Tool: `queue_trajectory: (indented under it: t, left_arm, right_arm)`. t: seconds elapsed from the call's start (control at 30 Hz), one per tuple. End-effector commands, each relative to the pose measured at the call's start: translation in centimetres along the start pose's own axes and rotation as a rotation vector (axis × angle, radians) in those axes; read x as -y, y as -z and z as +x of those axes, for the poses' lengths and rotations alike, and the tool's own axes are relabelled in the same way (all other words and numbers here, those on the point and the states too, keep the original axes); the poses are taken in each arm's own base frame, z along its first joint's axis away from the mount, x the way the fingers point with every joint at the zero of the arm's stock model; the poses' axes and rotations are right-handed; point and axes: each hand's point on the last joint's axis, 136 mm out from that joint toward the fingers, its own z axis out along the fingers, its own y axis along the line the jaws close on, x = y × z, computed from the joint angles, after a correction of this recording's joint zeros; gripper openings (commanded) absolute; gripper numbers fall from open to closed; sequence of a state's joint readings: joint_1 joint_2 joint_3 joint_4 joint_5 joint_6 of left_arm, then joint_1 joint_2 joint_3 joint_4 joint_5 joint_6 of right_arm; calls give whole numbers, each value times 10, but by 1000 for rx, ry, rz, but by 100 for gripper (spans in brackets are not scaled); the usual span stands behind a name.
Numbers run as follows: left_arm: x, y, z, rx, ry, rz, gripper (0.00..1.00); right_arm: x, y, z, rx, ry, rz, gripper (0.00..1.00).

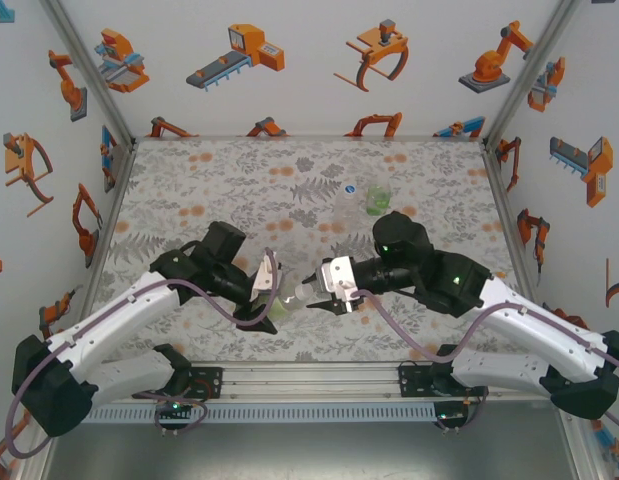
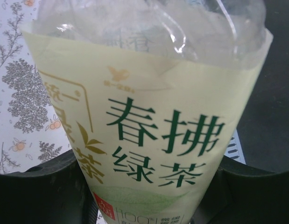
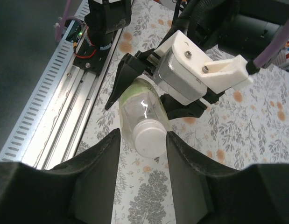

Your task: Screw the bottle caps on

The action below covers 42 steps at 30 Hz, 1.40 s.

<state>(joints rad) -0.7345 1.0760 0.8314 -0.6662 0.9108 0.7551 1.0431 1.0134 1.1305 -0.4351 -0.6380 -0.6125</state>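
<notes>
Item, near edge: aluminium rail (image 1: 309, 378) carrying both arm bases, floral-print table (image 1: 189, 190) beyond it. Item, mid-table just past the rail: left gripper (image 1: 269, 298), jaws clamped on the body of a labelled bottle (image 3: 139, 105), one black finger on each side; bottle held lying over, neck end towards the right arm; pale yellow-green label with green characters, clear crumpled plastic above it in the left wrist view. Item, on the neck of that bottle: whitish bottle cap (image 3: 149, 138), round, flat end facing the right wrist camera. Item: right gripper (image 1: 321, 290), meeting the left one end to end; jaws only narrowly parted, standing on either side of the cap and close against it; whether they press on it cannot be told. Item, further back, right of centre: colourless bottle (image 1: 347, 197) and green bottle (image 1: 377, 196), upright, just beside each other, well apart from both grippers. Item, rear: white walls (image 1: 289, 50) with orange robot prints
</notes>
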Motion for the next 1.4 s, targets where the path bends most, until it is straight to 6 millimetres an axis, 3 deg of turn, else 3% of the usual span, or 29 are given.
queue_trajectory:
  t: [0.0, 0.33, 0.8, 1.1, 1.17, 1.37]
  left_arm:
    - [10, 3, -13, 38, -35, 48, 0]
    - [11, 4, -13, 38, -39, 47, 0]
    - [10, 4, -12, 26, -47, 32, 0]
    - [1, 8, -8, -12, -74, -52, 0]
    - [-6, 10, -6, -27, -77, -101, 0]
    - [-37, 21, 6, -104, -68, -315, 0]
  right_arm:
    - [-6, -2, -2, 24, 46, -40, 41]
    - [4, -7, 8, -11, 46, 8, 49]
    - [6, -12, 14, -26, -82, 8, 32]
    - [29, -23, 23, 17, -595, 154, 6]
    - [42, -22, 35, 20, -750, 258, 0]
    - [73, -4, 84, -1, -1277, 623, 0]
